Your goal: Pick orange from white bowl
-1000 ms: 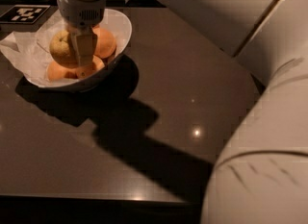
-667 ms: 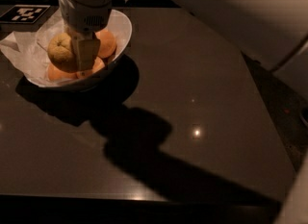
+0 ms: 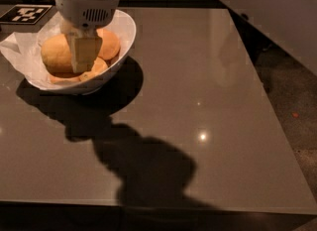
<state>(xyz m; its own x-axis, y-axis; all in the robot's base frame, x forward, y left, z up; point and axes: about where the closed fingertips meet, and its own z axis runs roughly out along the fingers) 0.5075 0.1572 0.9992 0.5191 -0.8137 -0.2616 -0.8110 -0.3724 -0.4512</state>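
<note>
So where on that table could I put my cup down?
The table is bare right of the white bowl, out to its right edge, and along the near edge. The far-left corner is crowded: the bowl, a marker tag behind it, and the gripper down in the bowl beside the orange.

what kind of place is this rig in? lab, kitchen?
Probably a lab or test space: a black-and-white fiducial tag lies at the far left corner of the dark glossy table, next to the white bowl of fruit. The gripper reaches down into the bowl beside the orange.
</note>
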